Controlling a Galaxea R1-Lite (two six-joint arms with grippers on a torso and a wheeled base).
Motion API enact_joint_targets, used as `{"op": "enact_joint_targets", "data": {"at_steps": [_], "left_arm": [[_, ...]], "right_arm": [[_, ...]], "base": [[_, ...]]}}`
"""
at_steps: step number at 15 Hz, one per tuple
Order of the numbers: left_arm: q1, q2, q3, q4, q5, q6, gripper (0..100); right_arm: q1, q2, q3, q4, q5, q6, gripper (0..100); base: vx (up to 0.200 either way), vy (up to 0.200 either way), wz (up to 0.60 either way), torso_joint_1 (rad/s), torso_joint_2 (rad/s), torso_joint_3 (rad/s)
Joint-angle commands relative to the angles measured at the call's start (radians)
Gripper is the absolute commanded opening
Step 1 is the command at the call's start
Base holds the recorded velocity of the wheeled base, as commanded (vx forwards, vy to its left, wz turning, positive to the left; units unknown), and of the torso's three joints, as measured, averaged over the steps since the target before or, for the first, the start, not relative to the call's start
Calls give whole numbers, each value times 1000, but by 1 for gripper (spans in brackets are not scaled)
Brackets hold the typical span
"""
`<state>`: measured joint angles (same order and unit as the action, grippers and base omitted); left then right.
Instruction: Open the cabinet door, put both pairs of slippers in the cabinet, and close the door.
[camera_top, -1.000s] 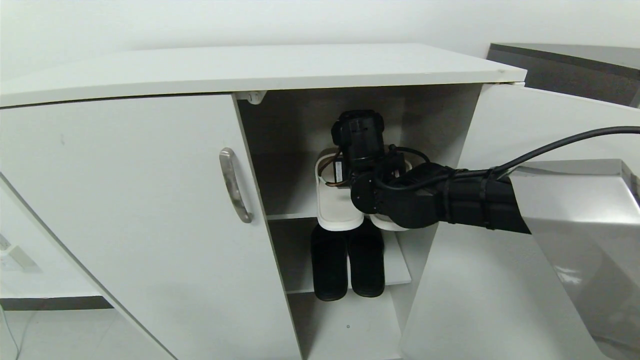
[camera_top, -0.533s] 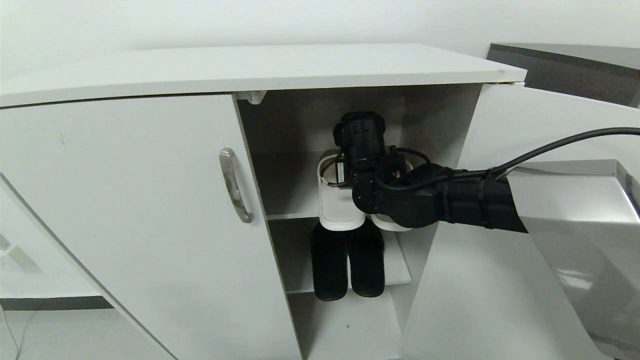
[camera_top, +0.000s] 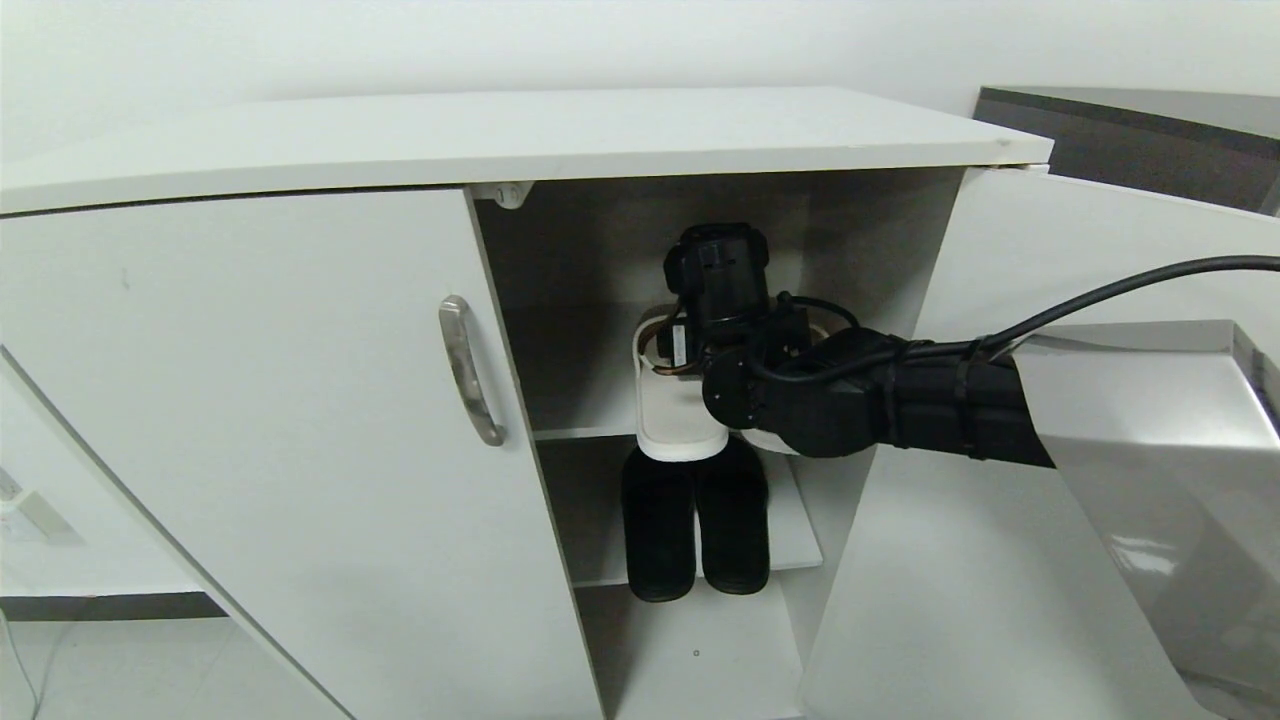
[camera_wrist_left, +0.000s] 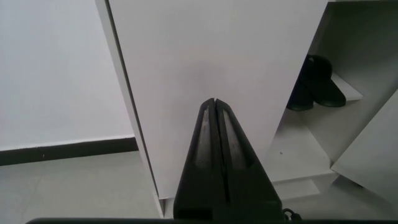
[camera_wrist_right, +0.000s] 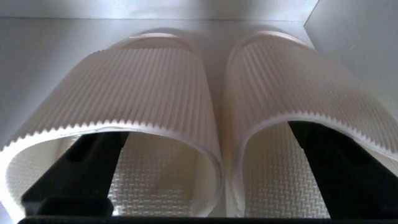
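Reaching into the open cabinet (camera_top: 500, 130) at mid-frame, the right gripper (camera_wrist_right: 208, 168) is seen spread, with one finger (camera_wrist_right: 81, 165) tucked under each strap of the white slippers (camera_top: 680, 425). This pair is laid on the upper shelf (camera_top: 585, 415), heels overhanging its front edge. Directly below, the black slippers (camera_top: 695, 530) are set on the lower shelf (camera_top: 795, 530). The left gripper (camera_wrist_left: 214, 109) is held pressed together before the closed left door (camera_top: 250, 420), empty.
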<state>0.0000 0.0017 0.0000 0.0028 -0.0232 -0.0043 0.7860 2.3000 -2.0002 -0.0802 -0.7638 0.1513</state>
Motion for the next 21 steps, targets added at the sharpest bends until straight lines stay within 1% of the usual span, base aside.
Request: {"op": "enact_joint_targets", "data": {"at_steps": [1, 6, 7, 10, 18, 21], "left_arm": [[0, 0, 0, 0, 0, 0, 0], [0, 0, 0, 0, 0, -2, 0], [0, 0, 0, 0, 2, -2, 0], [0, 0, 0, 0, 0, -2, 0], [0, 0, 0, 0, 6, -2, 0], [0, 0, 0, 0, 6, -2, 0]], "right_arm": [[3, -7, 0, -1, 0, 1, 100], [10, -17, 38, -4, -2, 1, 100], [18, -30, 70, -7, -2, 2, 100], [22, -63, 100, -7, -2, 17, 100], [55, -162, 248, -13, -3, 42, 100], [85, -228, 316, -21, -2, 56, 100]], "base": [[0, 0, 0, 0, 0, 0], [0, 0, 0, 0, 0, 0], [0, 0, 0, 0, 0, 0], [0, 0, 0, 0, 0, 0], [0, 0, 0, 0, 0, 0], [0, 0, 0, 0, 0, 0]]}}
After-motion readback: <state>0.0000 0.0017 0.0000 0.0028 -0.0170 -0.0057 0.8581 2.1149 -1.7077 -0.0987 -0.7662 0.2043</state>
